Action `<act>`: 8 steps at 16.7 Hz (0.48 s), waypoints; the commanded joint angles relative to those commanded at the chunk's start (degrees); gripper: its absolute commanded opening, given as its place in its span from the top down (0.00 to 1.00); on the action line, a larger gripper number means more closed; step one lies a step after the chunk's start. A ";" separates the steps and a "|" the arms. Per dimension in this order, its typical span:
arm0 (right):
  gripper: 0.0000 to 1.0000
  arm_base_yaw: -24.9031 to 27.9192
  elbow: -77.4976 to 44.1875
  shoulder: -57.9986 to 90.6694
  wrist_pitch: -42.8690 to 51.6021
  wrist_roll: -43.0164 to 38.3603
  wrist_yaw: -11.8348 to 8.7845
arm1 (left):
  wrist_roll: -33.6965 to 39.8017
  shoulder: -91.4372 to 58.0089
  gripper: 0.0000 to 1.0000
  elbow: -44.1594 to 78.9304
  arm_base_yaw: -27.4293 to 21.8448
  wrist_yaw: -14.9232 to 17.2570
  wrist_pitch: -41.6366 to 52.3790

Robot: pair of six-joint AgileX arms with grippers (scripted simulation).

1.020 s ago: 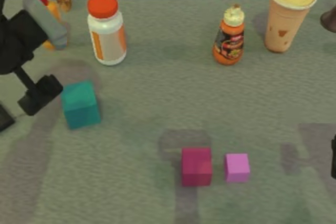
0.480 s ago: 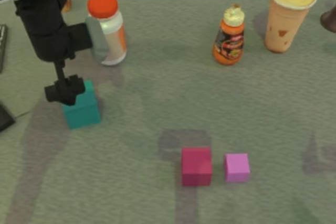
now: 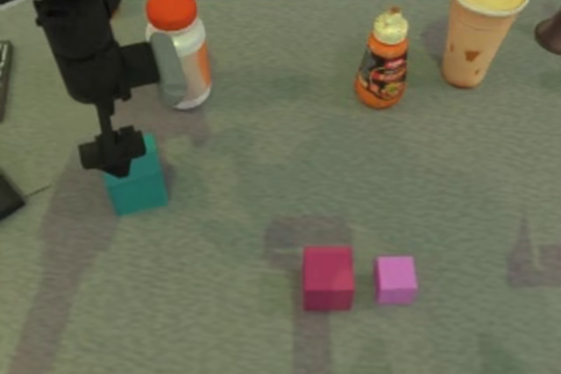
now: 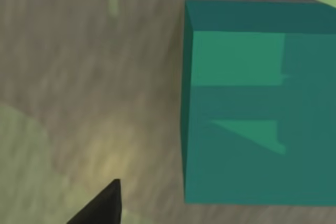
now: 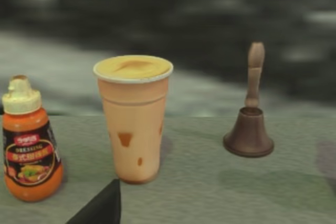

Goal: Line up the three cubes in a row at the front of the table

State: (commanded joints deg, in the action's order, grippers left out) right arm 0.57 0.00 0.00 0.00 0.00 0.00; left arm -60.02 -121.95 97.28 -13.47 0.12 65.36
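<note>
An orange sauce bottle [image 5: 29, 148], a tan cup [image 5: 134, 119] and a brown hand bell [image 5: 249, 127] are standing upright, apart from each other, on the table [image 5: 210, 192].

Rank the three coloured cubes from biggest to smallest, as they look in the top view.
1. teal cube, partly covered by the left gripper
2. dark magenta cube
3. light pink cube

All three sit on the table, so the order looks safe.
</note>
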 joint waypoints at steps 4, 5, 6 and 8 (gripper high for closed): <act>0.00 0.00 0.00 0.00 0.00 0.00 0.00 | -0.08 -2.37 0.00 -4.05 -0.14 0.04 -6.45; 0.00 0.00 0.00 0.00 0.00 0.00 0.00 | -0.08 -3.32 0.00 -5.51 -0.14 0.04 -9.12; 0.00 0.00 0.00 0.00 0.00 0.00 0.00 | -0.07 -4.23 0.00 -6.99 -0.15 0.05 -11.75; 0.00 0.00 0.00 0.00 0.00 0.00 0.00 | -0.10 -5.83 0.00 -9.41 -0.17 0.07 -15.65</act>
State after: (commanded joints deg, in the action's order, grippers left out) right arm 0.57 0.00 0.00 0.00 0.00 0.00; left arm -60.12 -127.78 87.87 -13.63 0.19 49.72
